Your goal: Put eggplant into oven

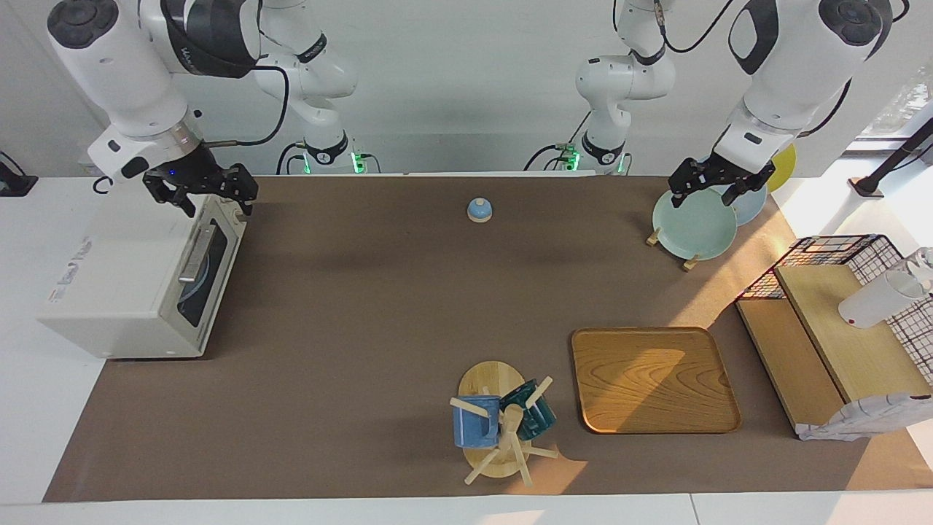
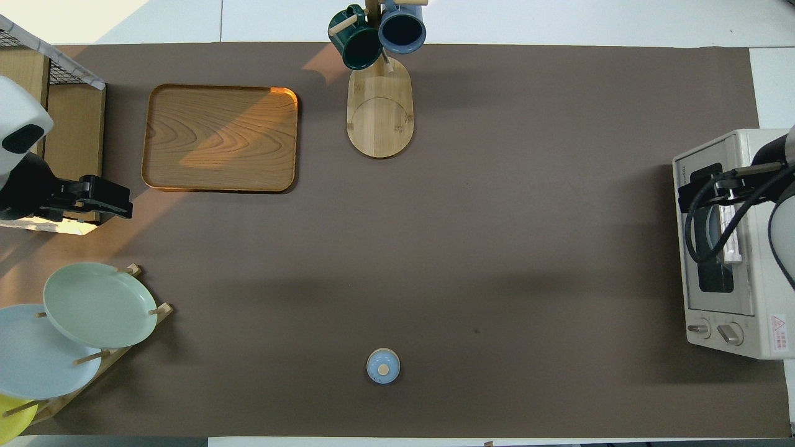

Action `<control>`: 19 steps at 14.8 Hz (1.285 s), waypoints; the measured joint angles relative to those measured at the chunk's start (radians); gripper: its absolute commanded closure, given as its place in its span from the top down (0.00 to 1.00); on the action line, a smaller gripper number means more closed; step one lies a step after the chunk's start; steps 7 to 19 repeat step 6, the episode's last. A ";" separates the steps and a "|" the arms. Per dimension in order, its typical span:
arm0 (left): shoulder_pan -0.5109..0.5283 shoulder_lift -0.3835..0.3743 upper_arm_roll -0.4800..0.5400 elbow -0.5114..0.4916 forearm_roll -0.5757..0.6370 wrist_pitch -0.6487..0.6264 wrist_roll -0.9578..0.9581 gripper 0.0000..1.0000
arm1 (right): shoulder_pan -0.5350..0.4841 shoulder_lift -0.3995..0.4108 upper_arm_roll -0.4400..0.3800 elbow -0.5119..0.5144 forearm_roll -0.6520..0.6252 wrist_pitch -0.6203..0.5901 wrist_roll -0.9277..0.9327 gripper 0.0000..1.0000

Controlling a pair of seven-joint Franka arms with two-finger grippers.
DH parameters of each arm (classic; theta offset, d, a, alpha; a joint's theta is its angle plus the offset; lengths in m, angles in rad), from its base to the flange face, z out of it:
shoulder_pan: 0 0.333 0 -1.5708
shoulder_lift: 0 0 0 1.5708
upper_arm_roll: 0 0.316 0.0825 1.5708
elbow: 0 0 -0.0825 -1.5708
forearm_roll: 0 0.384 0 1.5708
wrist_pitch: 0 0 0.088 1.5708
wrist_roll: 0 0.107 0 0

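The off-white oven [image 1: 124, 292] stands at the right arm's end of the table with its glass door shut and its bar handle [image 1: 195, 255] showing. It also shows in the overhead view [image 2: 714, 310]. Something pale blue shows through the door window. The eggplant is not in view. My right gripper [image 1: 208, 200] hangs open and empty over the oven's door side, toward the end farther from the robots, above the door; it also shows in the overhead view [image 2: 689, 189]. My left gripper [image 1: 703, 198] is open and empty over the gap between the plate rack and the tray, and shows in the overhead view [image 2: 121, 202].
A small blue lid with a knob [image 1: 479, 210] lies mid-table near the robots. A pale green plate [image 1: 694, 222] leans in a wooden rack at the left arm's end. Farther out are a wooden tray [image 1: 652, 379], a mug tree [image 1: 503, 423] and a wire-and-wood shelf [image 1: 838, 313].
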 measured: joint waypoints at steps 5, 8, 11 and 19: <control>0.000 0.000 0.000 0.000 0.000 0.000 0.000 1.00 | -0.001 0.000 -0.001 0.004 0.000 0.010 0.000 1.00; 0.000 0.000 0.000 0.000 0.000 0.000 0.000 1.00 | -0.001 0.000 -0.002 0.005 0.000 0.012 0.000 1.00; 0.000 0.000 0.000 0.000 0.000 0.000 0.000 1.00 | -0.001 0.000 -0.002 0.005 0.000 0.012 0.000 1.00; 0.000 0.000 0.000 0.000 0.000 0.000 0.000 1.00 | -0.001 0.000 -0.002 0.005 0.000 0.012 0.000 1.00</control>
